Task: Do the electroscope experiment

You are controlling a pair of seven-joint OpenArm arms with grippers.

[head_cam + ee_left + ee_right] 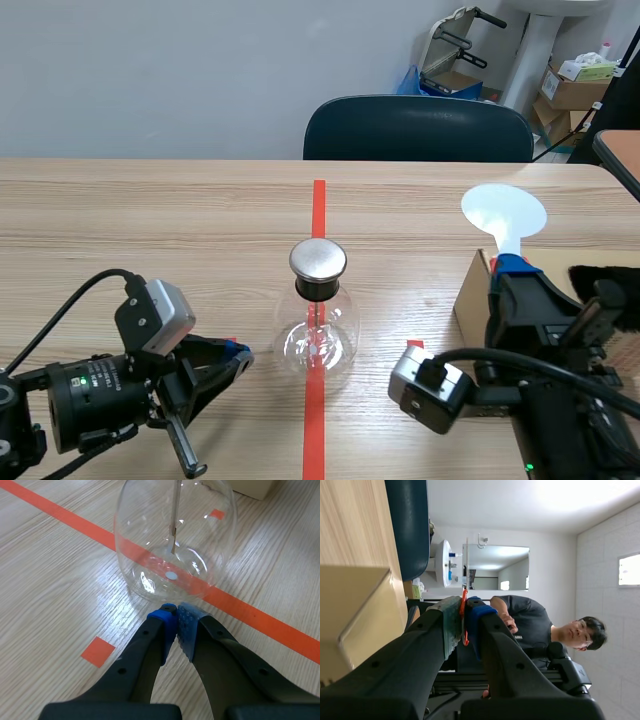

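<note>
- The electroscope (pixel 318 320), a clear round glass flask, was placed upright on the table (pixel 150 220), over a line of orange-red tape.
- A round metal cap (pixel 318 259) was fitted on the neck of the flask, and a thin rod (pixel 173 530) was seen hanging down inside the glass.
- The left end effector (pixel 176 611) was held low over the table, its two fingers brought together at the tips with nothing between them.
- The electroscope was found just ahead of the left end effector; whether the blue pads touched the glass could not be told.
- The right end effector (pixel 513 265) was pointed about level and was clamped on the stem of a white paddle (pixel 503 212).
- The round blade of the paddle was carried ahead of the right end effector, well apart from the electroscope and higher than its cap.
- In the right wrist view only a thin edge of the paddle (pixel 464 605) was seen between the pads of that end effector.
- A cardboard box (pixel 470 300) was set just beside the right end effector.
- A dark chair (pixel 418 128) was pushed up to the far side of the table, well beyond both end effectors.
</note>
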